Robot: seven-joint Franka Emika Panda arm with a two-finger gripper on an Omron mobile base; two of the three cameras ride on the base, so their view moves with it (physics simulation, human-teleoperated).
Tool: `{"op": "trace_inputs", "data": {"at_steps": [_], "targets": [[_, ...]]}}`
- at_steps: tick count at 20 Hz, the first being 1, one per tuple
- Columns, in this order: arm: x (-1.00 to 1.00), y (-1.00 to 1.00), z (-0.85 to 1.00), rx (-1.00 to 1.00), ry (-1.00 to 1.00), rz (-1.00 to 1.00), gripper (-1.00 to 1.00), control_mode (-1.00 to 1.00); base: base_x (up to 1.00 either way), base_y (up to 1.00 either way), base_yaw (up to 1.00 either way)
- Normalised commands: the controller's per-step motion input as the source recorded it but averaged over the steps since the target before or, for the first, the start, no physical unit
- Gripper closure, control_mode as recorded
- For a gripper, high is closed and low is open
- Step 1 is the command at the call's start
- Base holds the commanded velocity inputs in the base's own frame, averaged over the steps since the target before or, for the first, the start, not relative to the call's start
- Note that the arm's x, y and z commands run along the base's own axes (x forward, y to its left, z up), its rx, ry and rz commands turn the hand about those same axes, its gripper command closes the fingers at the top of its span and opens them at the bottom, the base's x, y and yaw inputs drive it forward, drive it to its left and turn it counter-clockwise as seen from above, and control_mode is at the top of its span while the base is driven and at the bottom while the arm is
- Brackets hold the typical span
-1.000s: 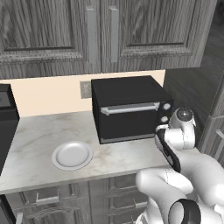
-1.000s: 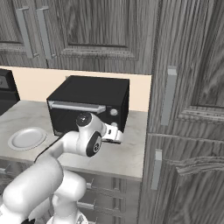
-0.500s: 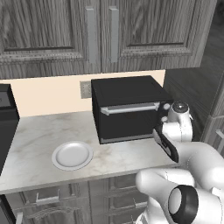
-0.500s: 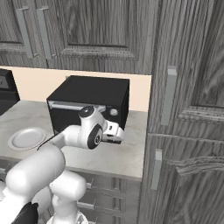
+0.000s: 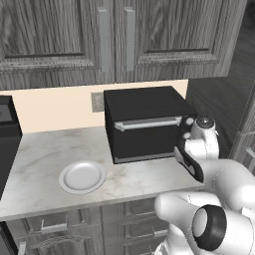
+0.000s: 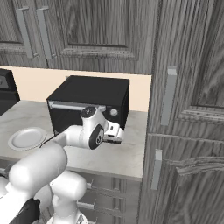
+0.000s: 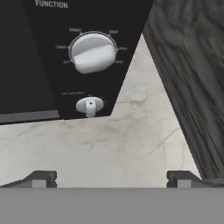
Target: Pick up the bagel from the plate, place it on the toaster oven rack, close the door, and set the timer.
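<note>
Door (image 5: pixel 144 135) shut, handle (image 5: pixel 147 123) lying level across its top, claw (image 7: pixel 109 177) released facing knobs (image 7: pixel 93 53)

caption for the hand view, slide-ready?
Open gripper over the marble counter, facing the toaster oven's large dial and small knob.

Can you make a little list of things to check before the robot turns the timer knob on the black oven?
1. Door of the toaster oven shut: ok, its silver handle sits flat against the front.
2. Plate is bare: ok, no bagel on it.
3. Bagel on the rack inside: cannot tell, the closed door hides it.
4. End effector open and holding nothing: ok, fingertips stand wide apart.
5. End effector pointed at the knobs: ok, the big dial and small knob are ahead of it.
6. Which knob is the timer: not the big dial, it is labelled FUNCTION.
</note>
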Motion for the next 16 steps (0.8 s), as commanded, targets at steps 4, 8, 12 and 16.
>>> {"op": "trace_inputs", "data": {"at_steps": [4,8,12,16], "targets": [[0.0,-0.02,0.0,0.03,-0.3,0.0,-1.0,-1.0,0.0,0.0,0.0],[0.0,-0.06,-0.13,0.05,-0.21,0.0,-1.0,-1.0,0.0,0.0,0.0],[0.0,-0.06,-0.25,0.06,-0.03,0.0,-1.0,-1.0,0.0,0.0,0.0],[0.13,-0.04,-0.03,0.07,0.02,0.0,-1.0,-1.0,0.0,0.0,0.0]]}}
